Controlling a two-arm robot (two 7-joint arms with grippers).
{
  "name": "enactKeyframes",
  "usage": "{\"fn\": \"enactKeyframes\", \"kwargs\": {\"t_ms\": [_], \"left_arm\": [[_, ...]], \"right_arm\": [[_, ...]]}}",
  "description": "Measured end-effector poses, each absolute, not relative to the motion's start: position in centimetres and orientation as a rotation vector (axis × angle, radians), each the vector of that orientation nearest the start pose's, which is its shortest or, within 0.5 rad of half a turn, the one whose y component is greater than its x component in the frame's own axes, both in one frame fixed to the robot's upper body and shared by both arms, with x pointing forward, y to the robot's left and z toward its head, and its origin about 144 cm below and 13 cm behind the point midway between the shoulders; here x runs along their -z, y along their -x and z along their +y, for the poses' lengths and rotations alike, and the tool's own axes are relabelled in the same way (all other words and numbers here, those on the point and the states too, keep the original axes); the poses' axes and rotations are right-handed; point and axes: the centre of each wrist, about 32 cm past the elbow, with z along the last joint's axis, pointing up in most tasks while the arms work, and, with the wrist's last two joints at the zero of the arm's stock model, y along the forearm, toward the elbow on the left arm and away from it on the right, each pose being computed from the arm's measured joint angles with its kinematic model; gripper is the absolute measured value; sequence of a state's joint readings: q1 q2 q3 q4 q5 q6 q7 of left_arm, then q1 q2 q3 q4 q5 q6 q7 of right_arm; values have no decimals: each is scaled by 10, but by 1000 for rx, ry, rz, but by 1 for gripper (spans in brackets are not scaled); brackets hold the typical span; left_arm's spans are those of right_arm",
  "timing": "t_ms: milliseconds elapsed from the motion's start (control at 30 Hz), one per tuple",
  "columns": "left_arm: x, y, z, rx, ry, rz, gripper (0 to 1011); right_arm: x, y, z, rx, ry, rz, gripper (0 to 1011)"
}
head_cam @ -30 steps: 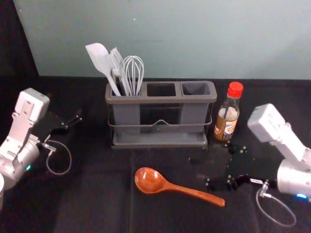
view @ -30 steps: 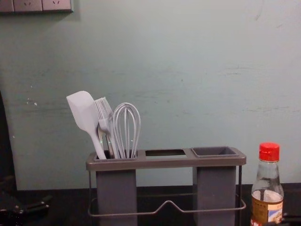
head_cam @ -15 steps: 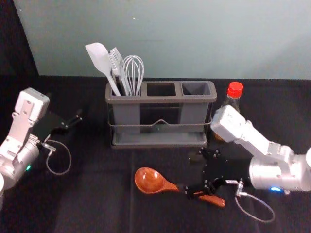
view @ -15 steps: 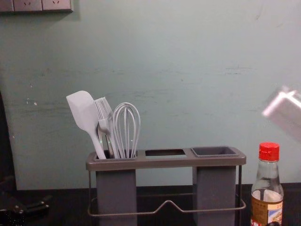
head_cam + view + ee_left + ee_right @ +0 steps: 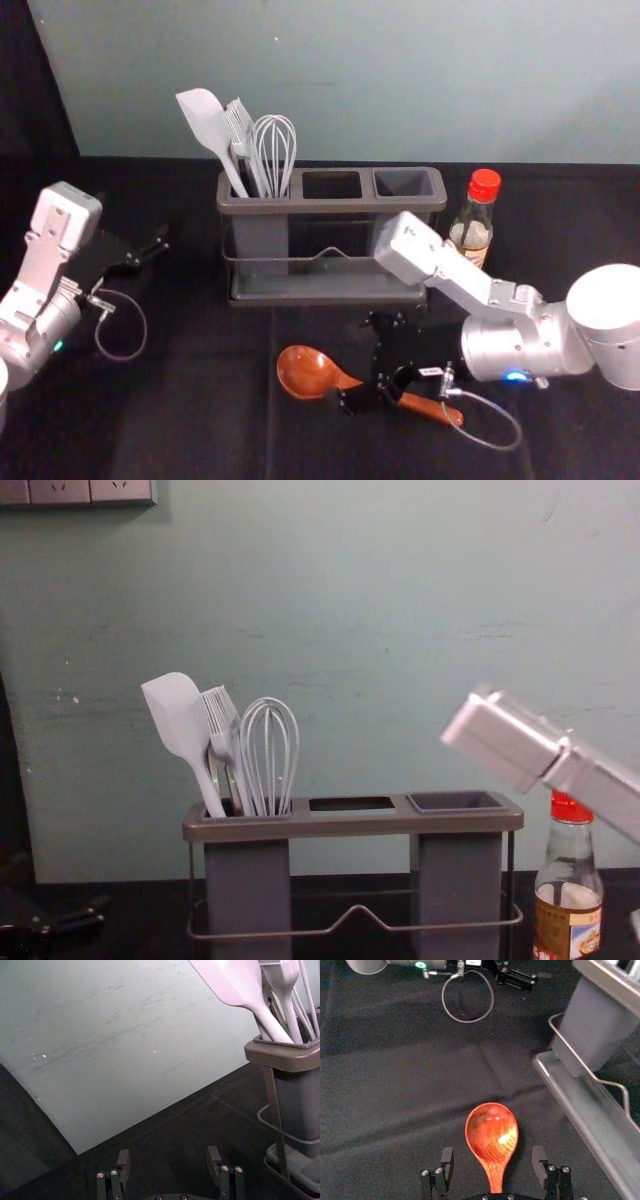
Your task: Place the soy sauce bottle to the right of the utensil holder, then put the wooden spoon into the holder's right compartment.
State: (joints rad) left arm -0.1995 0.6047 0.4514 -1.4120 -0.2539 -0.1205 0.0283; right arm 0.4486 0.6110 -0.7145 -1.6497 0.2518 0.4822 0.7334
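Observation:
The wooden spoon (image 5: pixel 305 372) lies on the table in front of the utensil holder (image 5: pixel 245 206). My right gripper (image 5: pixel 357 360) is over the spoon's handle; in the right wrist view this gripper (image 5: pixel 493 1154) stands open, the spoon (image 5: pixel 491 1130) between its fingers but not gripped. The soy sauce bottle (image 5: pixel 474 228) stands upright just right of the holder, partly behind the right arm. In the chest view the bottle (image 5: pixel 568 905) shows beside the holder's right end. Parked at the left, my left gripper (image 5: pixel 157 249) is open, as the left wrist view of the gripper (image 5: pixel 169 1154) confirms.
A white spatula (image 5: pixel 206 122), a brush (image 5: pixel 241 135) and a whisk (image 5: pixel 275 145) stand in the holder's left compartment; its middle and right compartments look empty. A wall (image 5: pixel 400 80) rises behind the black-covered table (image 5: pixel 200 420).
My right arm has moved left, bringing its gripper from right of the spoon to over the handle. The bottle, spoon and left arm have not moved.

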Motion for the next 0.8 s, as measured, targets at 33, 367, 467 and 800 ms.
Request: {"fn": "enactKeyframes", "kwargs": {"t_ms": [33, 367, 467, 800], "left_arm": [[-1140, -489, 310, -1248, -305, -285, 1005], [-1140, -489, 310, -1248, -304, -285, 1005], [-1140, -489, 310, -1248, -305, -285, 1005], [-1140, -489, 310, -1248, -304, -285, 1005]], "right_arm": [[-1231, -507, -209, 336, 642, 4, 1002], [-1220, -514, -196, 306, 643, 34, 1003], [-1218, -516, -194, 307, 646, 35, 1002], [-1211, -524, -188, 305, 651, 33, 1002]]}}
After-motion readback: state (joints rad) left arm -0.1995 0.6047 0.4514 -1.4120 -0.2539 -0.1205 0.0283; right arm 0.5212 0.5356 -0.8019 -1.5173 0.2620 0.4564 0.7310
